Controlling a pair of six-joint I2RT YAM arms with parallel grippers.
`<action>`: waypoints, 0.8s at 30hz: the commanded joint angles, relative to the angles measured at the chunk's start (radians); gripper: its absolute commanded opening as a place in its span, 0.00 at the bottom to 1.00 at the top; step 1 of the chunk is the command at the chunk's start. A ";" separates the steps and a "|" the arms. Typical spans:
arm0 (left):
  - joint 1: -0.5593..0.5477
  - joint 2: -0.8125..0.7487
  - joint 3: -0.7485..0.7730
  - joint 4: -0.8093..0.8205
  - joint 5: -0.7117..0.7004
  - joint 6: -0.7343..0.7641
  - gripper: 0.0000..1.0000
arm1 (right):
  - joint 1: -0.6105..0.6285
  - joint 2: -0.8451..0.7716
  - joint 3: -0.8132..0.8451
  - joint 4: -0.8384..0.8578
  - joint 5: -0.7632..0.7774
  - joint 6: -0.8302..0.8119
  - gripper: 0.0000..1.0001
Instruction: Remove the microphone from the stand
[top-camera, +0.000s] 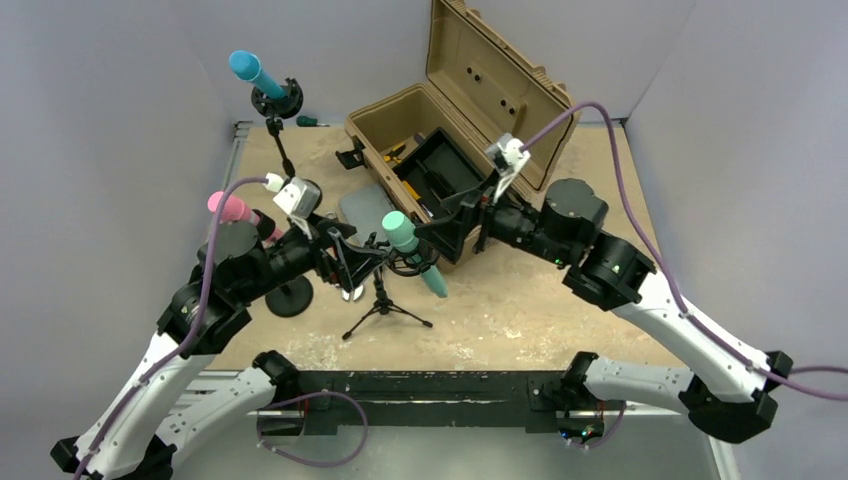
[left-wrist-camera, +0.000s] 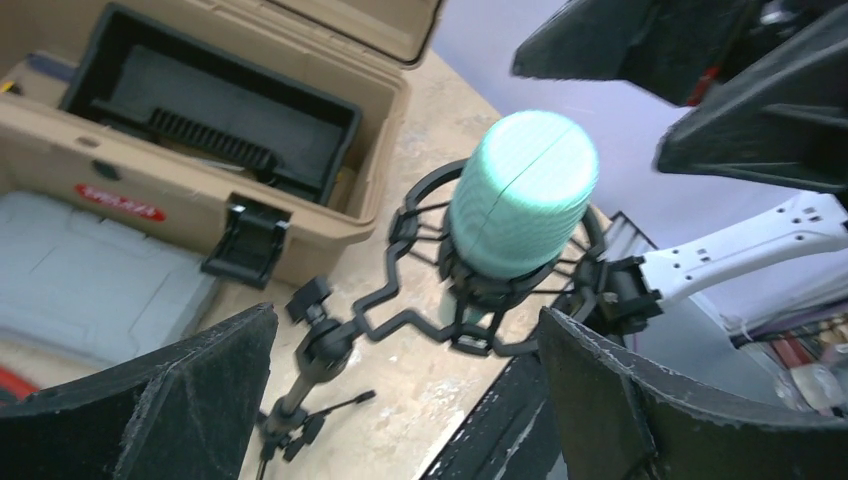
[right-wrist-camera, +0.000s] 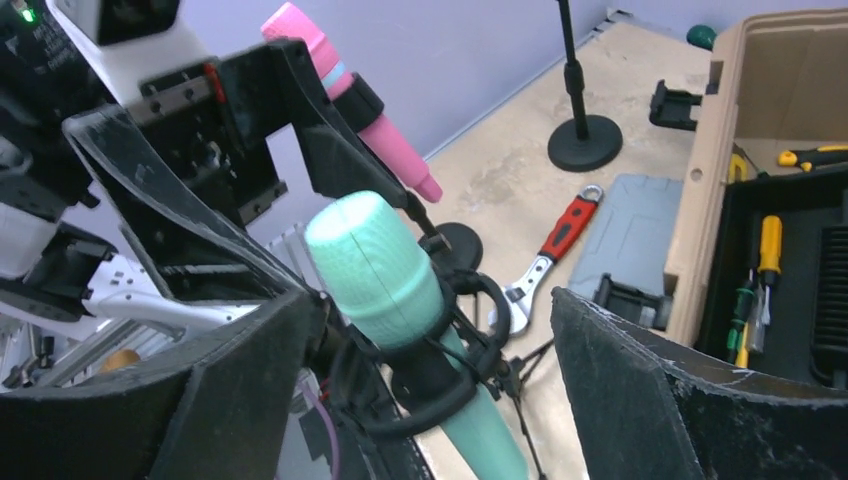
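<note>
Tan case (left-wrist-camera: 200, 180) open — screwdrivers (right-wrist-camera: 768, 248) in black tray (left-wrist-camera: 230, 105).

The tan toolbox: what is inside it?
A black tray sits inside the tan toolbox, and a yellow-handled screwdriver lies in it. Whatever is under the tray is covered, so it cannot be seen.

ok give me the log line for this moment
left claw: open, facing shock mount | right claw: open, just short of mint microphone | microphone: in mount on tripod stand
</note>
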 joint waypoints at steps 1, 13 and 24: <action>-0.003 -0.056 -0.046 -0.052 -0.141 0.020 1.00 | 0.150 0.091 0.149 -0.054 0.251 -0.063 0.87; -0.002 -0.145 -0.151 -0.075 -0.208 -0.003 1.00 | 0.519 0.359 0.346 -0.261 0.985 0.025 0.99; -0.003 -0.192 -0.229 -0.068 -0.224 -0.014 1.00 | 0.568 0.380 0.351 -0.278 1.056 -0.048 0.86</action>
